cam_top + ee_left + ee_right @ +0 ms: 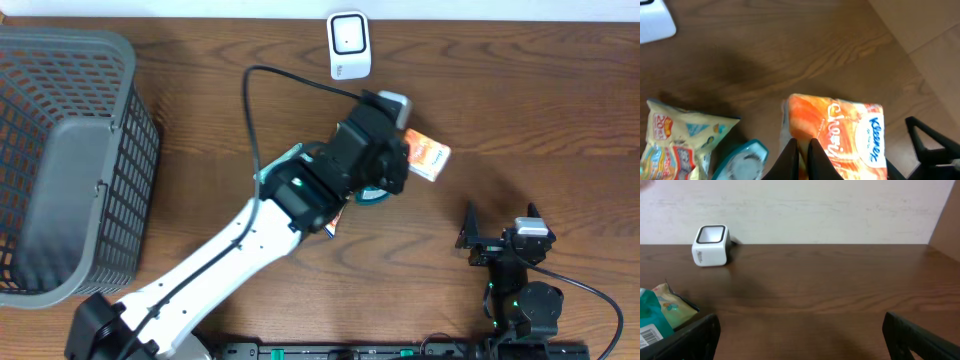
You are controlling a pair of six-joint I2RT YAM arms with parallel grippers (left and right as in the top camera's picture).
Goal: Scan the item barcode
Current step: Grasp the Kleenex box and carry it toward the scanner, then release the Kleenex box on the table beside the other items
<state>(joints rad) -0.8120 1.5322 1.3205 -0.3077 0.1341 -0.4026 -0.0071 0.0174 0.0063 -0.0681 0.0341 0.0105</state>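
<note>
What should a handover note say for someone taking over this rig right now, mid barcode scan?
Left gripper: shut on the orange Kleenex pack, held above the table near the scanner.
Right gripper: open, empty, parked low at the table's right side.
Scanner: at the far edge of the table.
Snack bag and teal pack lie below the left arm; basket at left.
Done: item picked up.
Left: present its barcode to the scanner.
</note>
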